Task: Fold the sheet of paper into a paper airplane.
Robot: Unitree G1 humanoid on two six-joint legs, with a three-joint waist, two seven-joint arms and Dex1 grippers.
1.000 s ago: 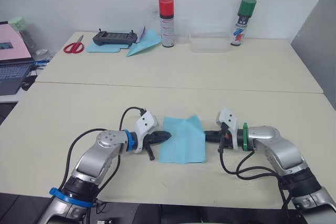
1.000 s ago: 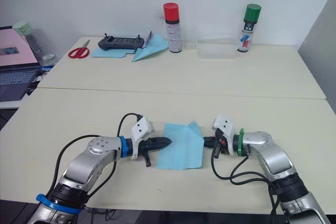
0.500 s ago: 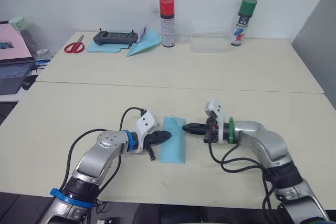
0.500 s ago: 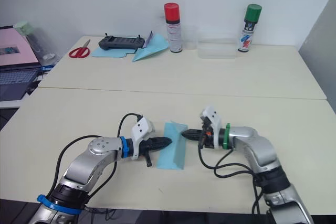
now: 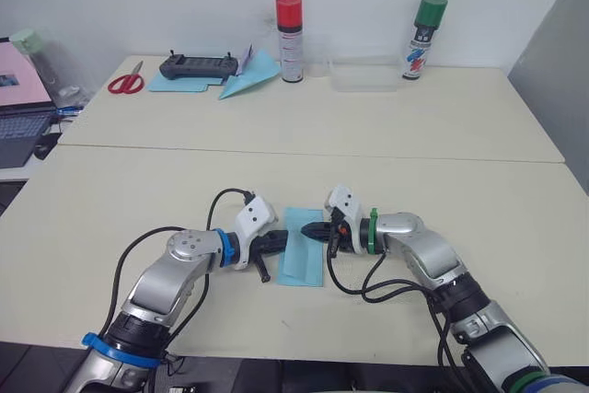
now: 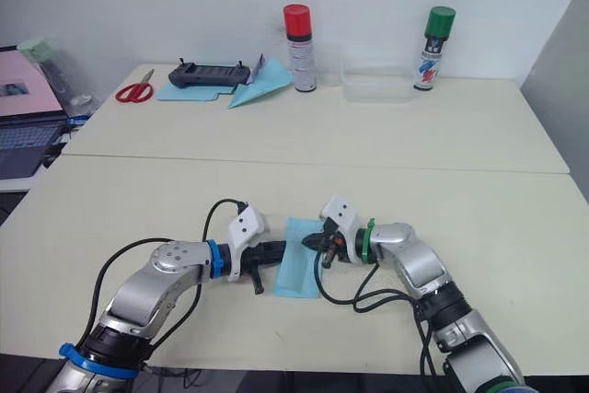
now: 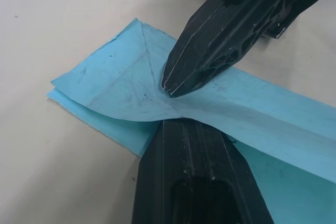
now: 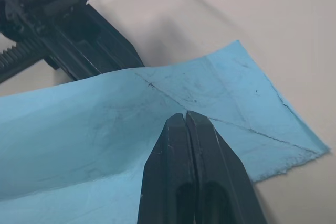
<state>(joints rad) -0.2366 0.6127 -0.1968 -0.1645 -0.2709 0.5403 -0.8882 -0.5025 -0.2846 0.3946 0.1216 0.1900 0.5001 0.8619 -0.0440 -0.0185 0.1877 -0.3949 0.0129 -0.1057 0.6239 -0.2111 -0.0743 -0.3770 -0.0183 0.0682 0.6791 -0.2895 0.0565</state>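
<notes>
Near the front edge of the tabletop (image 5: pixel 110 190), the sheet of paper (image 5: pixel 302 260) lies folded into a narrow light-blue strip between the two grippers. Diagonal crease lines cross its upper layer, and the layers sit slightly offset at one end.

The left gripper (image 5: pixel 279 241) comes in from the robot's left at the strip's long edge. In the left wrist view one black finger (image 7: pixel 199 177) goes under the raised top layer; its jaws are closed, but whether they are closed on the paper cannot be told.

The right gripper (image 5: pixel 317 231) comes in from the robot's right. Its jaws are closed, fingertips pressed together with nothing between them, and the tip rests on top of the paper near the point where the creases meet. The two gripper tips are just beside each other, with the top layer between them.

Well apart, at the far side, stand a red-capped spray can (image 5: pixel 291 27) and a green-capped spray can (image 5: pixel 420 27).
</notes>
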